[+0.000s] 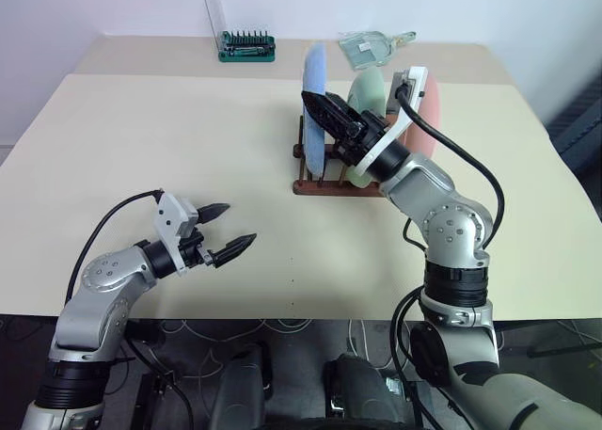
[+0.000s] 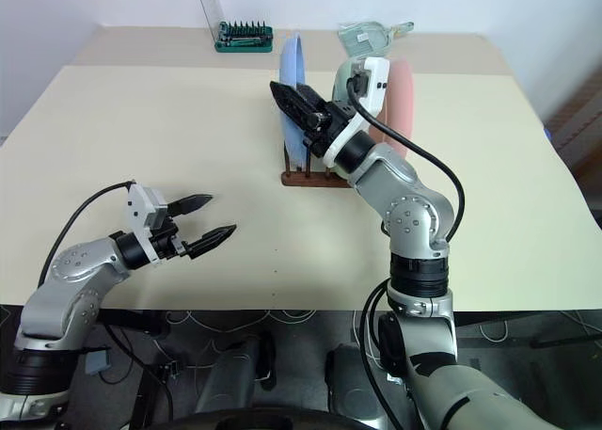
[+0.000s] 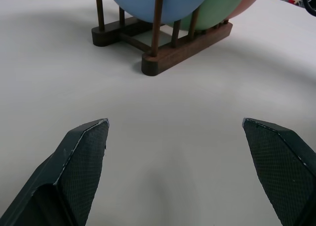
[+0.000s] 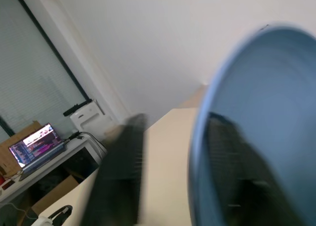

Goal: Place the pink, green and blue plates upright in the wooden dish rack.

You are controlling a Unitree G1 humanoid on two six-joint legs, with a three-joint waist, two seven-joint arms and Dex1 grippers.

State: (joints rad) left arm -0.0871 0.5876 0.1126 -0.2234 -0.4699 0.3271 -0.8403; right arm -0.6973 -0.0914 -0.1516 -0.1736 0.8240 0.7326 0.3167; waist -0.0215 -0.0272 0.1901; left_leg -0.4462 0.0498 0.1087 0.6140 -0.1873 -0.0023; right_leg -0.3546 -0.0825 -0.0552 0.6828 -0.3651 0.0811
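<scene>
The wooden dish rack stands right of the table's middle, with three plates upright in it. The blue plate is on its left, the green plate in the middle and the pink plate on the right. My right gripper is at the blue plate's upper rim. In the right wrist view its fingers stand astride that rim, open, with a gap on one side. My left gripper hovers open and empty over the near left of the table, pointing at the rack.
A green tool holder with black bits and an upright clear lid stands at the table's back edge. A clear plastic item lies at the back right. The right arm's black cable loops beside the pink plate.
</scene>
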